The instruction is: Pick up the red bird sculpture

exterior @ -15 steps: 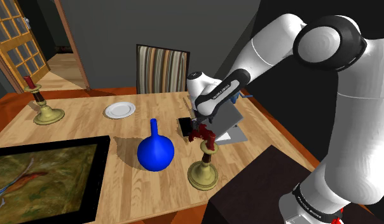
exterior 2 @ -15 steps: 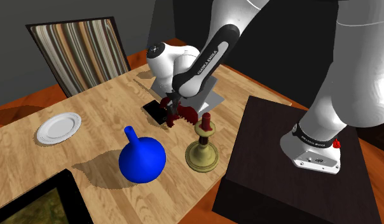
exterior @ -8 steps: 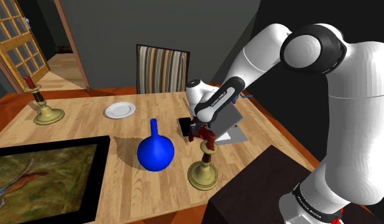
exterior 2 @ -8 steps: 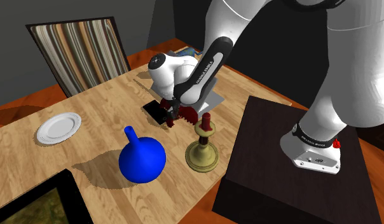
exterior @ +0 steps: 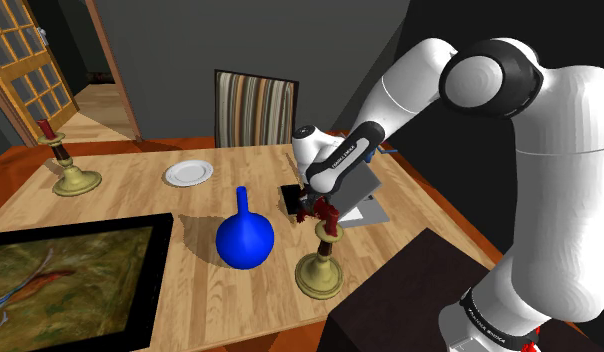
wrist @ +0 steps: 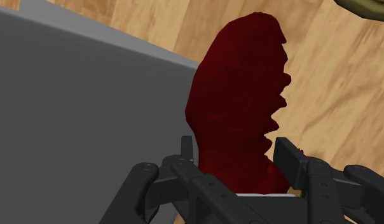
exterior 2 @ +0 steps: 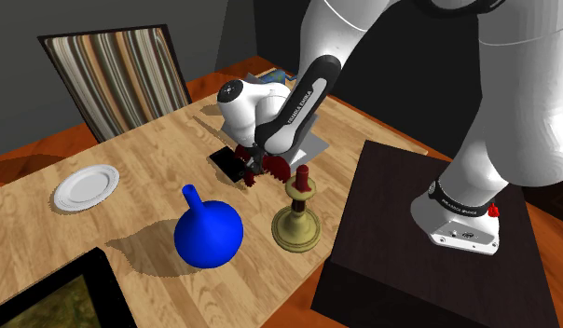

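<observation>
Gripper (wrist: 234,159) is right down on the target, and its two black fingers (wrist: 186,153) sit against either flank of the red bird sculpture (wrist: 238,108), so it looks clamped on the bird rather than merely straddling it. The sculpture is dark red with a jagged edge. It lies low on the table (exterior: 140,200), where the grey slab (wrist: 70,95) meets the bare wood, and its long axis runs straight ahead from the gripper, crosswise to the line on which the fingers close. That is the key fact: the body is dead centre between the fingers, so the next move looks like a plain vertical lift. Just beside it stands a brass candlestick (exterior: 320,265), close enough that a sideways drift could clip it. Farther along the table come the blue vase (exterior: 243,238), then the white plate (exterior: 189,173), and last the striped chair (exterior: 252,108).
</observation>
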Robot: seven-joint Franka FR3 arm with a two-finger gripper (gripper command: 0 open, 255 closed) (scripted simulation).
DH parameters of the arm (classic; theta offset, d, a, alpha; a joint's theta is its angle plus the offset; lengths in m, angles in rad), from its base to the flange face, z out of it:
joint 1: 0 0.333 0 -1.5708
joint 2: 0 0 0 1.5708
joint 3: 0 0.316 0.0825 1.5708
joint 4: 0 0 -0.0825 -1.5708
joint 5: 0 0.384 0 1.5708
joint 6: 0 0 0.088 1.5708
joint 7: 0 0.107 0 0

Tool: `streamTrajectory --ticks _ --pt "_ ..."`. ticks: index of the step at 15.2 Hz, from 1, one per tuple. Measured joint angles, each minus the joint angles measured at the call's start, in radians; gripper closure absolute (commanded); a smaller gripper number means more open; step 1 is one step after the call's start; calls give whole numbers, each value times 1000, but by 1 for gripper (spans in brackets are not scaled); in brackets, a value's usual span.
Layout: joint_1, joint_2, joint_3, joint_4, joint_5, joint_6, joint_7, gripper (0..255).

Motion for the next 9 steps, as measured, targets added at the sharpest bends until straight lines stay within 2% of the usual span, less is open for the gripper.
streamTrajectory --ticks 9 --pt "-8 -55 12 -10 21 -43 -23 255"
